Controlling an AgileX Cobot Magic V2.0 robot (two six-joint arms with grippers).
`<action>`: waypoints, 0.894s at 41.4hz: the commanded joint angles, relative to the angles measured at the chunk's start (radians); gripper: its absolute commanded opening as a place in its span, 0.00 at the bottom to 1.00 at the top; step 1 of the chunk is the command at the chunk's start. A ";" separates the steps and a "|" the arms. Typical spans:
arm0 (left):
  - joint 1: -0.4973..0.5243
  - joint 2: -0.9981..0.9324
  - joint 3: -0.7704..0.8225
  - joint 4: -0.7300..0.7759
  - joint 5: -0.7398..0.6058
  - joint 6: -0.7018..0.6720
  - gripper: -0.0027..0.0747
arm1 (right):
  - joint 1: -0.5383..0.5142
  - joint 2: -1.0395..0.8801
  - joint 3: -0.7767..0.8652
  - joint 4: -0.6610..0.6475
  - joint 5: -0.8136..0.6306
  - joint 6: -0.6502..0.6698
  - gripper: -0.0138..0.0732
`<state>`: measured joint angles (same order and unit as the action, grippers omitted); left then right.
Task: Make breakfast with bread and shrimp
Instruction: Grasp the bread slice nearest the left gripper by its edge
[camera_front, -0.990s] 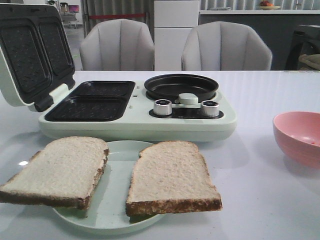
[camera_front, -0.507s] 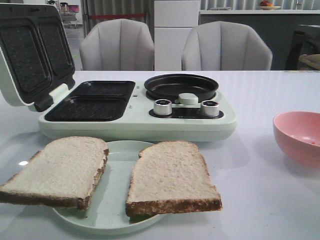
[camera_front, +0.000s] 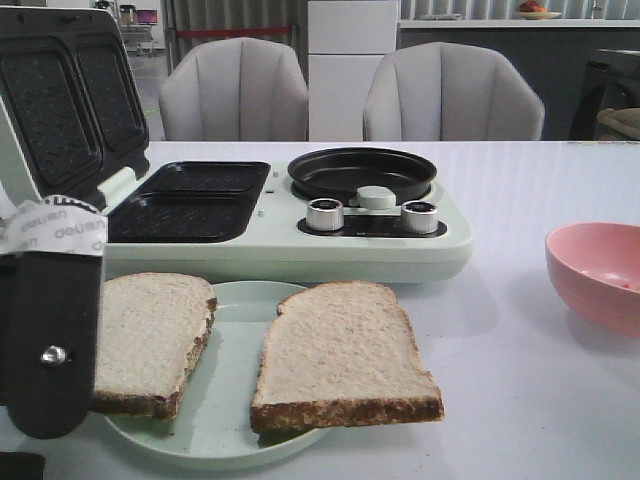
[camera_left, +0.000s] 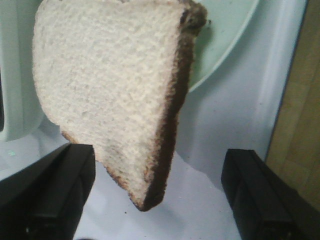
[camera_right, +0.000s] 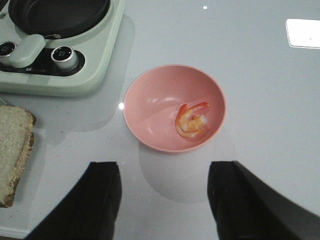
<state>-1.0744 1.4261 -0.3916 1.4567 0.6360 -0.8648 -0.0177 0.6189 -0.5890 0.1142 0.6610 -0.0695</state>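
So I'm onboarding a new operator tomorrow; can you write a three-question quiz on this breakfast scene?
1. True or false: the shrimp lies in the round pan.
2. Which gripper has a bread slice between its open fingers? A) left gripper B) right gripper C) neither
3. Fill in: both bread slices, the left slice and the right slice, rest on the pale green ____.

Key:
1. False; it lies in the pink bowl.
2. A.
3. Plate.
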 joint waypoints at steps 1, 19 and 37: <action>-0.003 0.024 -0.027 0.125 0.072 -0.084 0.76 | -0.003 0.007 -0.024 0.004 -0.069 -0.005 0.73; 0.065 0.111 -0.041 0.275 0.114 -0.190 0.70 | -0.003 0.007 -0.024 0.004 -0.069 -0.005 0.73; 0.047 0.097 -0.041 0.244 0.171 -0.190 0.17 | -0.003 0.007 -0.024 0.004 -0.069 -0.005 0.73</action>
<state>-1.0132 1.5606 -0.4114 1.7026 0.7104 -1.0403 -0.0177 0.6195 -0.5890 0.1142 0.6610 -0.0677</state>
